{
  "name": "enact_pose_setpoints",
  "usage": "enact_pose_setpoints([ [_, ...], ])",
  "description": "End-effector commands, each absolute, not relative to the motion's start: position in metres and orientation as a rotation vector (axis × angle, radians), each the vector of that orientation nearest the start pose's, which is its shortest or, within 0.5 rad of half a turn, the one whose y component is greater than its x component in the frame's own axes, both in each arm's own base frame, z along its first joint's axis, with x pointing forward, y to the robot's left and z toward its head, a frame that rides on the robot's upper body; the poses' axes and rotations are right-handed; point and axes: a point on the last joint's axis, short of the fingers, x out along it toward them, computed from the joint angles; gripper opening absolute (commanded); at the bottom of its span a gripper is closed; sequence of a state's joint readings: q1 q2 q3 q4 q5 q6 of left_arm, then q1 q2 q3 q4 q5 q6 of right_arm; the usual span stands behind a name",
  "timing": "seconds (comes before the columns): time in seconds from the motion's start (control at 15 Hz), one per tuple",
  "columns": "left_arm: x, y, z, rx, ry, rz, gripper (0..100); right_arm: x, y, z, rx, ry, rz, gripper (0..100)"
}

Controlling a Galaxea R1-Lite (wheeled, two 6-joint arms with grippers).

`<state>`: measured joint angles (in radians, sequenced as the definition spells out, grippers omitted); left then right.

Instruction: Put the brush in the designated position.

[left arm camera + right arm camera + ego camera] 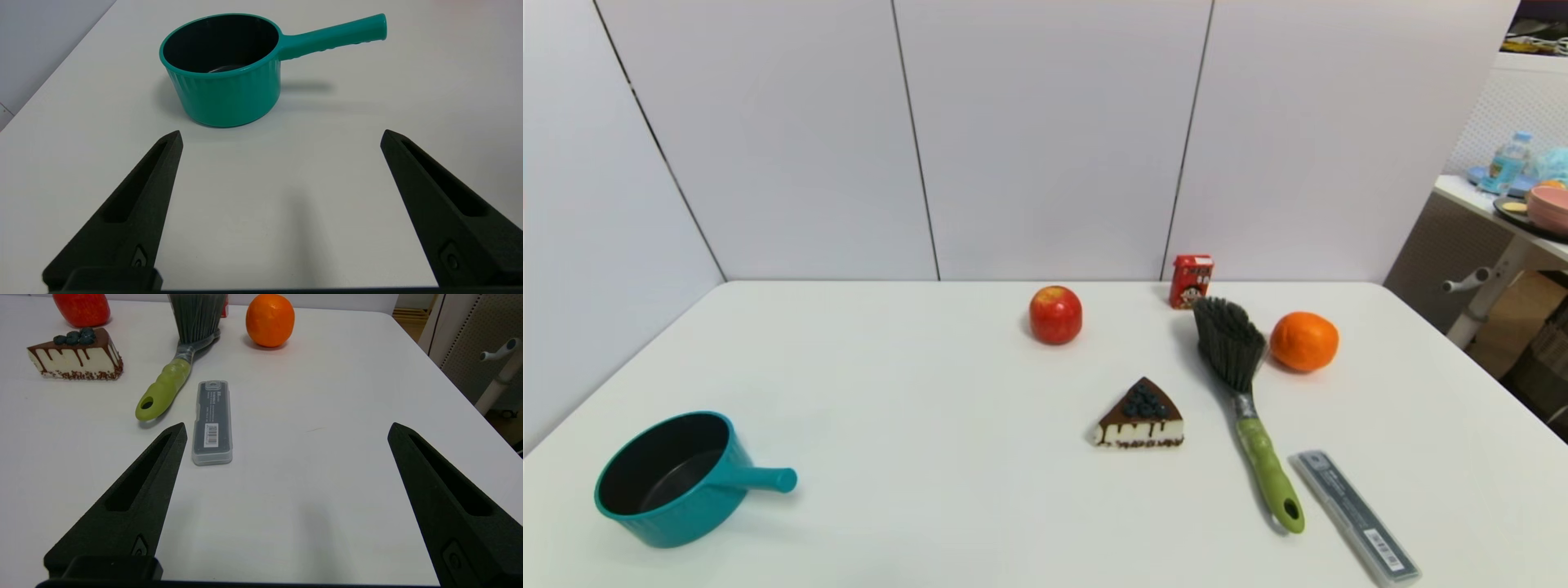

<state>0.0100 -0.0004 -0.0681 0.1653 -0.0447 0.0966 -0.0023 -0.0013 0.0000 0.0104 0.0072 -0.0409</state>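
The brush [1245, 384] lies flat on the table [915, 384] at right of centre in the head view, bristles toward the wall, green handle toward the lower edge. A grey case [1356, 516] lies just right of the handle; an orange [1304, 340] sits near the bristles. Left gripper [281, 136] hangs with fingers apart near the pot [229, 77]. Right gripper [287, 430] hangs with fingers apart near the case, empty

No words can be read with certainty. The flat grey translucent plastic case [212, 422], at centre left of the right wrist view, carries a white barcode sticker [211, 435] and small printed lines, too tiny to read. The small red carton [1191, 281], upper centre of the head view, shows a cartoon face; its lettering is illegible.
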Motion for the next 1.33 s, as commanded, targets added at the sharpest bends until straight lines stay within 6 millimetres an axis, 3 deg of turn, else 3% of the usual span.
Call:
enact_pose_setpoints([
  [0.07, -0.0286, -0.0013, 0.0769, 0.094, 0.095, -0.038, 100, -0.0227, 0.0002, 0.074, -0.041, 0.012, 0.006, 100],
  [1.33, -0.0286, -0.0013, 0.0769, 0.094, 0.095, -0.038, 100, -0.0227, 0.0002, 0.0741, -0.04, 0.011, 0.003, 100],
])
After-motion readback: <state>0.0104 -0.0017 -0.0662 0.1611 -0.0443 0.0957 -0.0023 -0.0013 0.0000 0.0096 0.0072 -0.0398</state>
